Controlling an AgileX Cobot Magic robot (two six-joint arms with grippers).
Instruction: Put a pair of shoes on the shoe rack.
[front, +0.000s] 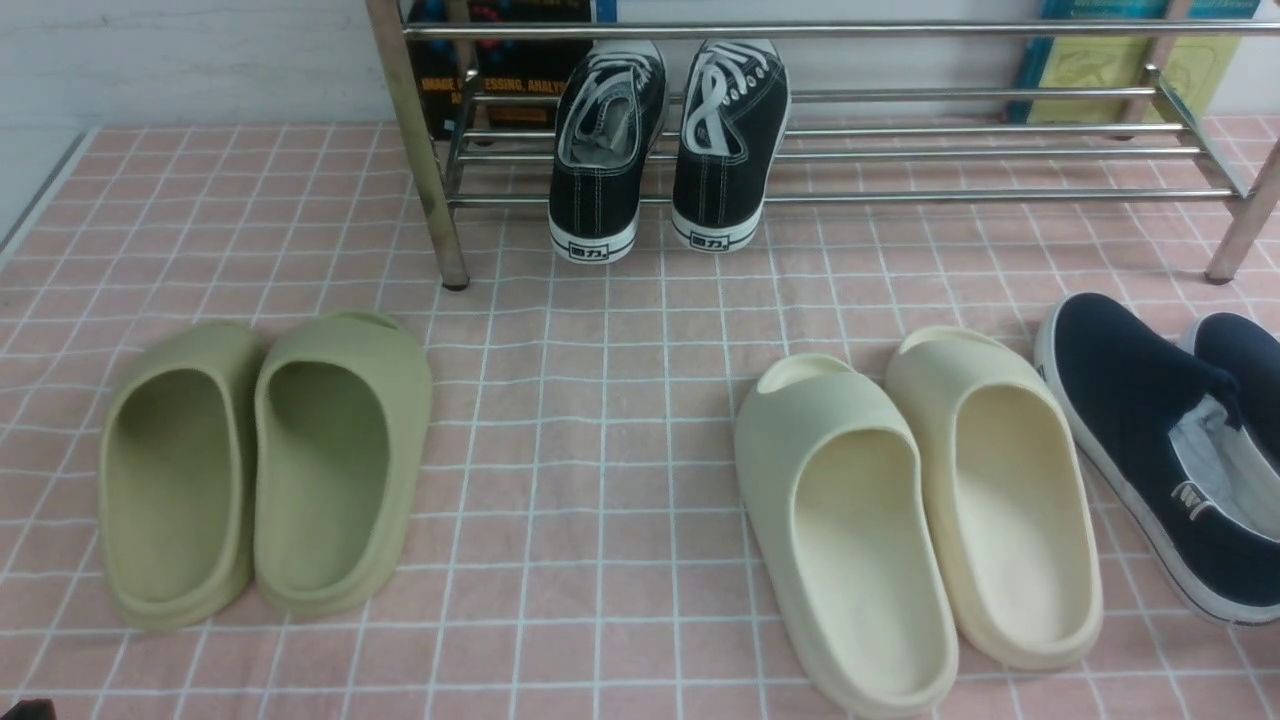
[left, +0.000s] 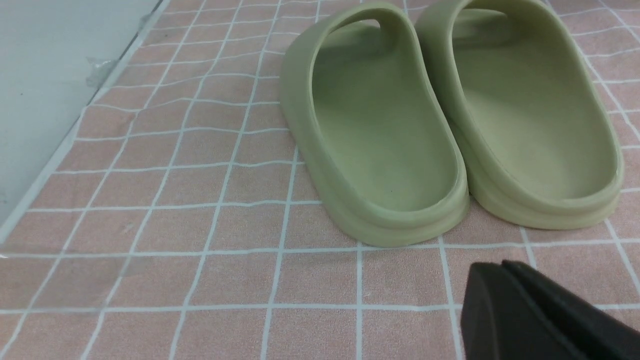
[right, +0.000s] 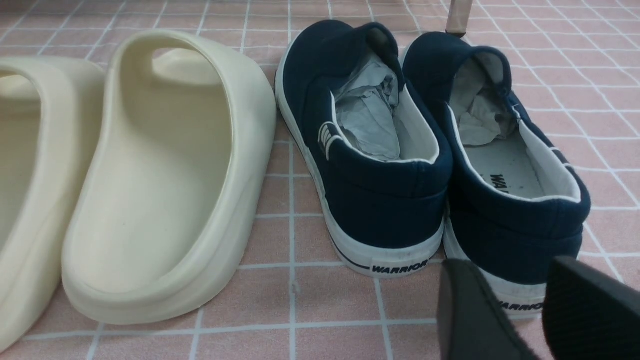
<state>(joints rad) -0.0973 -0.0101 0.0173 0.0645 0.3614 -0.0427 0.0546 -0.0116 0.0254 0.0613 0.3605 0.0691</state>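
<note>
The pair of shoes, two black canvas sneakers (front: 607, 150) (front: 728, 140) with white laces, rests side by side on the lower rods of the shoe rack (front: 950, 153), heels toward me and hanging over its front rod. In the left wrist view my left gripper (left: 492, 270) is shut and empty, low over the tiled cloth just behind the green slides (left: 380, 130). In the right wrist view my right gripper (right: 510, 267) is open with nothing held, its fingers just behind the heel of a navy slip-on (right: 505, 165). Only the tip of my left gripper shows in the front view, at the bottom left corner.
Green slides (front: 265, 460) lie front left, cream slides (front: 920, 510) front right, navy slip-ons (front: 1170, 440) at the far right. Books (front: 500, 80) stand behind the rack. The rack's steel legs (front: 425, 170) stand on the pink checked cloth, whose left edge (front: 40, 200) meets bare grey table.
</note>
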